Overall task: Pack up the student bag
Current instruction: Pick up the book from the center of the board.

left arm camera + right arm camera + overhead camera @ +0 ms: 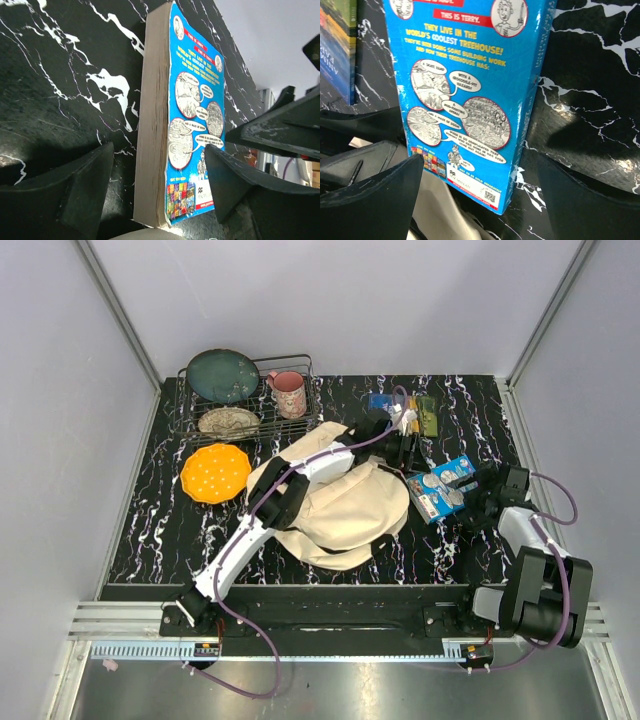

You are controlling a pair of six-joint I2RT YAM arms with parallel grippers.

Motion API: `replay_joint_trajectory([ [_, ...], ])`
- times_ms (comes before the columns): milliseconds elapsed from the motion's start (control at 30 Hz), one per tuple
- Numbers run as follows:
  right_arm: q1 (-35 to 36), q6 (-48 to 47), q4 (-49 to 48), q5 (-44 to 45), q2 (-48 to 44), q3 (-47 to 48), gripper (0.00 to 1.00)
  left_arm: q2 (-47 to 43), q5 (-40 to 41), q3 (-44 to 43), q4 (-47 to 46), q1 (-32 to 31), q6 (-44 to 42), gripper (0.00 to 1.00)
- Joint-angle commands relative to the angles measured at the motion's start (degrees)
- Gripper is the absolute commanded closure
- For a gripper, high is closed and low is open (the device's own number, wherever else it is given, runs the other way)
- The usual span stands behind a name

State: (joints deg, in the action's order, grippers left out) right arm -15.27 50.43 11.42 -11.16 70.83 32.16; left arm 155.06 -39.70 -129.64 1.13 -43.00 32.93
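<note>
Straddling blue book point(195, 125), left end effector point(159, 150) and right end effector point(481, 165) released, pages point(150, 125) seen left-wrist only.

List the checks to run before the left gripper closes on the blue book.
1. Blue book sits between the left gripper fingers: ok.
2. Left jaws are open and there is a gap at the page edge, so no grip yet: ok.
3. Right gripper is out of the way: not ok. It is open and straddles the same book.
4. Arms are clear of each other: cannot tell. Both crowd the book in the top view.
5. Blue book lies apart from the other books: ok.
6. Student bag mouth is open to receive the book: cannot tell. The left arm crosses over it.
</note>
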Motion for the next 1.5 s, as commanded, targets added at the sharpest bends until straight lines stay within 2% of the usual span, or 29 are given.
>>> replay_joint_trajectory([
  [0, 0.24, 2.12, -3.68, 1.14, 2.82, -0.70, 0.01, 0.25, -7.31, 1.75, -3.93, -0.15, 6.18, 0.25],
  [133, 0.24, 2.56, -4.56, 0.96, 7.74, 0.27, 0.01, -3.09, -7.85, 6.50, -4.64, -0.15, 4.34, 0.29],
  [267, 0.24, 3.35, -9.38, -1.75, 12.66, 0.18, 0.02, -5.56, -8.02, 7.74, -2.36, -0.50, 0.65, 0.32],
  [467, 0.24, 3.18, -14.32, -5.01, 13.73, -1.14, 0.13, -5.91, -11.09, 7.04, -0.07, -1.99, -2.43, 0.37],
  [600, 0.24, 2.48, -16.43, -7.20, 12.67, -2.19, 0.17, -5.56, -12.24, 5.99, -0.16, -3.14, -2.08, 0.54],
  [700, 0.24, 2.21, -17.31, -8.26, 12.41, -2.37, 0.18, -5.39, -13.90, 5.19, -3.13, -3.84, -0.42, 0.63],
  [867, 0.24, 1.60, -17.66, -9.14, 13.11, -2.28, 0.19, -5.74, -16.55, 4.84, -8.59, -4.63, 4.33, 0.59],
  [967, 0.24, 1.42, -18.10, -9.76, 13.63, -2.37, 0.19, -6.44, -16.81, 4.58, -10.00, -4.98, 5.04, 0.52],
  [1067, 0.24, 1.33, -18.36, -9.94, 13.72, -2.37, 0.19, -6.18, -16.81, 4.40, -10.27, -5.07, 5.48, 0.51],
  [1100, 0.24, 1.25, -18.28, -10.02, 13.81, -2.37, 0.19, -6.09, -16.81, 4.14, -10.35, -5.07, 5.65, 0.54],
  [1167, 0.32, 1.33, -18.28, -10.11, 13.64, -2.37, 0.20, -5.48, -17.07, 3.61, -10.27, -5.07, 6.27, 0.70],
  [1200, 0.24, 1.25, -18.19, -10.02, 13.64, -2.37, 0.20, -5.56, -16.99, 3.70, -10.27, -5.07, 6.36, 0.85],
  [1267, 0.24, 0.90, -17.66, -9.94, 13.02, -2.28, 0.20, -5.91, -15.85, 3.70, -9.83, -4.90, 6.45, 1.00],
  [1400, 0.24, 0.45, -16.08, -8.80, 11.18, -2.10, 0.18, -8.02, -12.42, 6.06, -10.08, -4.28, 6.97, 1.00],
  [1467, 0.15, 0.10, -15.12, -8.27, 9.26, -2.10, 0.13, -10.03, -11.71, 6.94, -10.88, -3.76, 7.32, 1.00],
])
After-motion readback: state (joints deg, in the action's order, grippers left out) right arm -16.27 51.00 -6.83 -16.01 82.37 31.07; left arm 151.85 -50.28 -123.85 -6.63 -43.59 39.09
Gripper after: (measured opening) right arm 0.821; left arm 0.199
